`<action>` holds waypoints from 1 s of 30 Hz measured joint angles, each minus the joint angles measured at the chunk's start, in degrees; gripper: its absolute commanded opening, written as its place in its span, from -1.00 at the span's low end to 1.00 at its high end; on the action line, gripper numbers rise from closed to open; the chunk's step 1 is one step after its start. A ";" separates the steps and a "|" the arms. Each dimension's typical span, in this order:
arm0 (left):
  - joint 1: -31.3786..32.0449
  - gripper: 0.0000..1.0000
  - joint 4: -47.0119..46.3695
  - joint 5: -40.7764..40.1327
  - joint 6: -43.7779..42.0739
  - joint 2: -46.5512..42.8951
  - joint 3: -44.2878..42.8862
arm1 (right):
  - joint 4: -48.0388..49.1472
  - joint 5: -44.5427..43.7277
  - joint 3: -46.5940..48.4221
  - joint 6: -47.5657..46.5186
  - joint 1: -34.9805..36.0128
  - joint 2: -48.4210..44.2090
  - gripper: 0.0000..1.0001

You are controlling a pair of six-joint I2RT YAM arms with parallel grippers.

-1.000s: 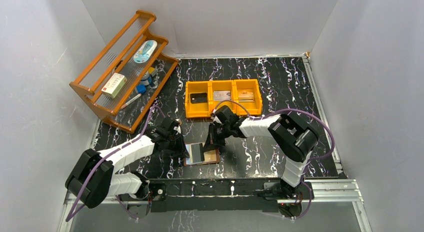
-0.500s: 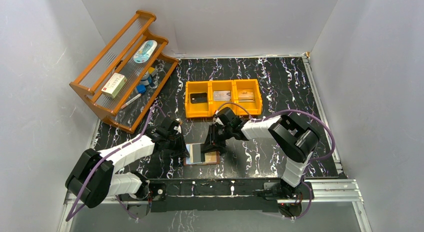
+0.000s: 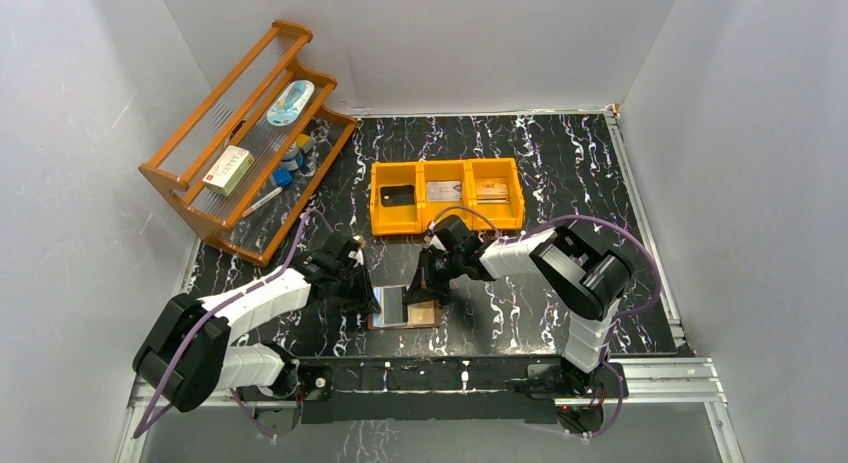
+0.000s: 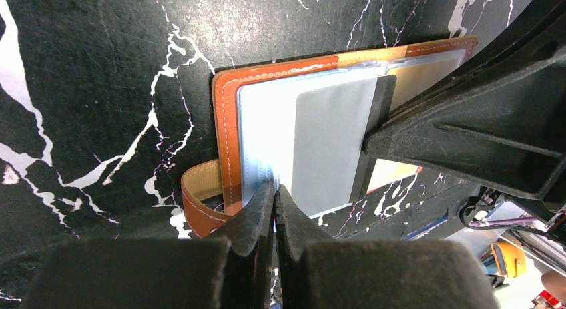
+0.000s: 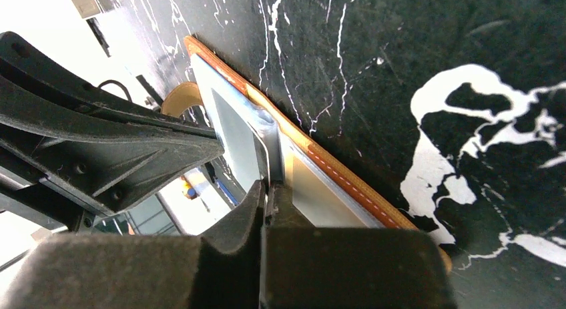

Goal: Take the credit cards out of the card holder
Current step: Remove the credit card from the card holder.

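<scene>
top external — arms stretch low and inward — left claw (image 3: 374, 297) clenched, right claw (image 3: 425, 293) pinching the card holder (image 3: 428, 316).

The left arm (image 3: 250, 303) at lower left and the right arm (image 3: 520, 251) at lower right of the overhead view have white shells between bulky black joints. 1 purple cable (image 3: 300, 233) loops along each. Both the left gripper (image 4: 273, 189) and the right gripper (image 5: 268, 189) are matte black, grainy and wedge-shaped, with small screws (image 5: 73, 169).

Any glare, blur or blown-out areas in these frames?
Top external: even light, sharp, but the card holder's clear pocket glares pale. Left wrist: the left gripper's near fingers are blurred, holder sharp. Right wrist: the right gripper is blurred up close, upper-left corner blown out white.
</scene>
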State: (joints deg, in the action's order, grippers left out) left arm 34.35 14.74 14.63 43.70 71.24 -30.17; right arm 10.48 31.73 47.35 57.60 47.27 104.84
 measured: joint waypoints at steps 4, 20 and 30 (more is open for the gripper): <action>0.00 -1.00 0.00 -0.02 0.04 0.00 0.00 | -1.20 -1.09 0.11 -0.55 0.00 -0.63 -1.00; 0.00 -0.07 2.12 -2.84 0.00 -2.45 -1.55 | -6.25 0.11 -1.36 -5.01 -5.18 -6.82 -1.00; 0.02 -0.15 -4.76 2.05 0.17 -0.50 -7.41 | -5.35 0.37 -1.42 -4.83 -5.18 -4.68 -0.99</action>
State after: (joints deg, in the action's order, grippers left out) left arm 34.37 9.98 16.69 43.88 70.74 -37.58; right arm 5.13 32.10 45.93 52.77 42.09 100.16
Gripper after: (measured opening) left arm 0.454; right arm 0.019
